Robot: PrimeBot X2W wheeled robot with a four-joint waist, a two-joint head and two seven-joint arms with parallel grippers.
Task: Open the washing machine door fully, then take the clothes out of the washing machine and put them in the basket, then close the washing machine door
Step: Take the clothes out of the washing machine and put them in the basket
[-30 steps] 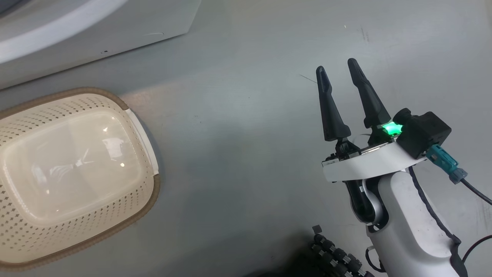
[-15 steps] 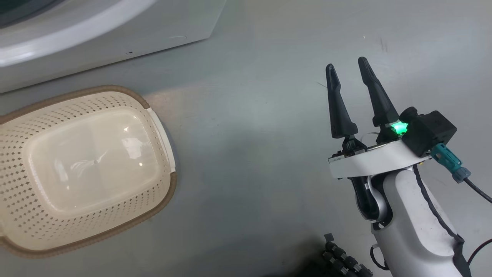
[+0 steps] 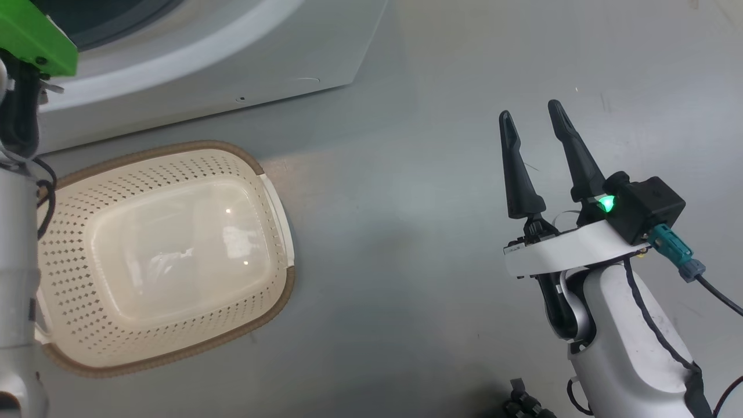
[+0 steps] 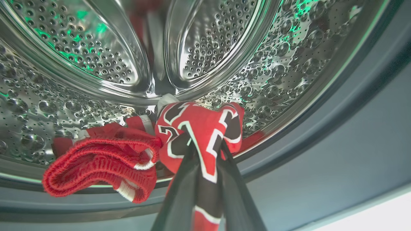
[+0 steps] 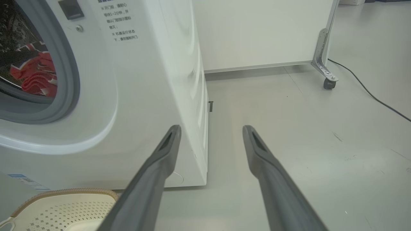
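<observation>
In the left wrist view my left gripper [image 4: 205, 149] reaches into the washing machine's steel drum [image 4: 96, 48]. It is shut on a red garment [image 4: 196, 125] with white trim and dark letters. A second bunched red garment [image 4: 102, 160] lies beside it at the drum's lip. The cream basket [image 3: 273, 191] stands open and hollow on the floor before the white washing machine [image 3: 244, 64]. My right gripper [image 3: 531, 113] hangs open over bare floor to the basket's right, holding nothing. The right wrist view shows the clothes [image 5: 35, 75] through the machine's opening. The door is out of view.
My left forearm [image 3: 17, 261] with a green part [image 3: 35, 40] runs along the head view's left edge. A white panel on a caster [image 5: 327, 84] stands behind the machine, and a black cable [image 5: 369, 93] lies on the grey floor [image 3: 406, 261].
The head camera has shifted, so basket and machine sit further right and lower in the picture. My left forearm has come into the left edge. The right gripper stays open.
</observation>
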